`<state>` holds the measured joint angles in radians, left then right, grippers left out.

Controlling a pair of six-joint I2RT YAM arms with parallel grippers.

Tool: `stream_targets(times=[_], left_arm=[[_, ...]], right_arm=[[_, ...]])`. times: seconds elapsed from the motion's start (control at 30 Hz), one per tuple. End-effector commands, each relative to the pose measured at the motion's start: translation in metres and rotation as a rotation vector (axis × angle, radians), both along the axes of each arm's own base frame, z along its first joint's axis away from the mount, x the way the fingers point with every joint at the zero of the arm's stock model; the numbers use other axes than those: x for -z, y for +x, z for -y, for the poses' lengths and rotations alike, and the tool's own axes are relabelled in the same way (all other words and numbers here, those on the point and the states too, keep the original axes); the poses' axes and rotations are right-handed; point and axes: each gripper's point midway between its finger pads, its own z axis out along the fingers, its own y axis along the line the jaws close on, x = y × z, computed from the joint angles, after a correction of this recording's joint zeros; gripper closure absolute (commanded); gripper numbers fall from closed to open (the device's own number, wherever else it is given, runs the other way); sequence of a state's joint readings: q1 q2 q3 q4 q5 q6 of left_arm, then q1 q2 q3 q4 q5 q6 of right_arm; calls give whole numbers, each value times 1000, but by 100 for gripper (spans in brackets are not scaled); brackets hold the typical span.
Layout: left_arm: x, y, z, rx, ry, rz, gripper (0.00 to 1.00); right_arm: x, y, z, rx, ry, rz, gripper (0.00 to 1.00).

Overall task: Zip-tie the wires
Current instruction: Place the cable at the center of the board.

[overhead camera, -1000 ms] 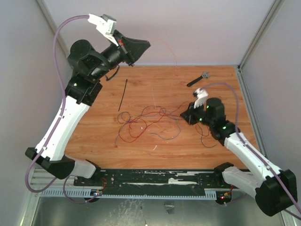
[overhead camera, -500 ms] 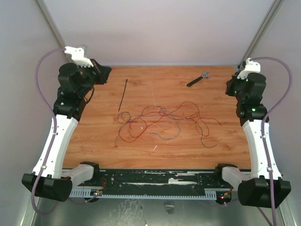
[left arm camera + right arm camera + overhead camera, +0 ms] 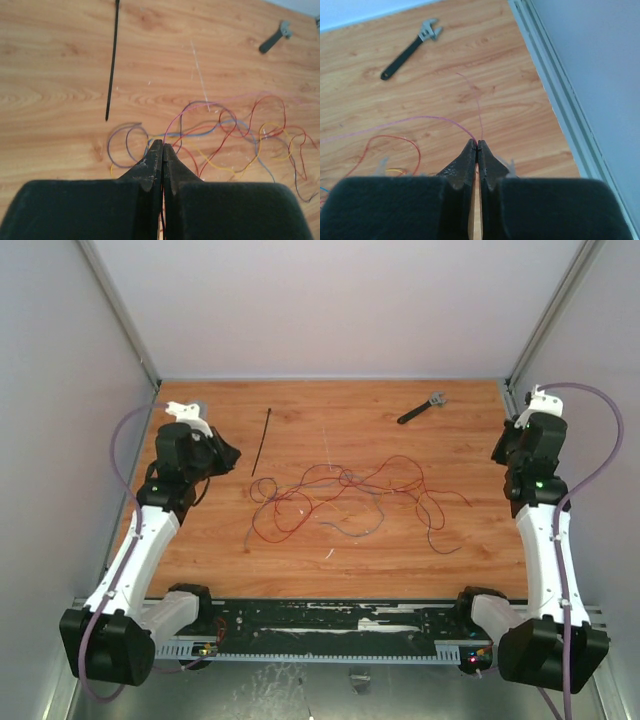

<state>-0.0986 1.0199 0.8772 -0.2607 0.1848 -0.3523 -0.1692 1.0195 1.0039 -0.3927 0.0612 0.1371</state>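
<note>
The wires lie as a loose, mostly red tangle in the middle of the wooden table. They also show in the left wrist view. The zip tie, a thin straight black strip, lies flat to the tangle's back left. My left gripper hangs at the left edge, shut, with a thin pink wire running into its tips. My right gripper is at the right edge, shut, and a pink wire ends at its tips.
A black adjustable wrench with a grey head lies at the back right. Grey walls and metal rails bound the table on three sides. A cable tray runs along the near edge between the arm bases.
The left arm came down from high at the back to the left edge. The right arm pulled back from the tangle's right side to the right edge. Both stayed shut.
</note>
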Motion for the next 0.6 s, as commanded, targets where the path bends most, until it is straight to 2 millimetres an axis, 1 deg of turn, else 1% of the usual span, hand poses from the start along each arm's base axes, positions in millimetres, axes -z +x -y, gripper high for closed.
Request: stream_targets(times=[0.0,0.13,0.27,0.43,0.5,0.57], left_arm=[[-9,-10,0,0,-31,55,100],[14,-23,5,15,-63,10,100],[38,-32,2,-21,-94,-10,100],[69,-39,3,-60,-156,-40,100],[78,-40,1,-81,-165,-46,100],[82,-40,-2,-103,-173,-46,100]], right_arm=[[18,-11,15,74,-31,-27,100],[36,-14,22,119,-34,-61,100],[50,-17,30,163,-49,-75,100],[72,-17,27,158,-31,-96,100],[80,-16,26,151,-20,-111,100],[86,-14,23,140,-3,-121,100]])
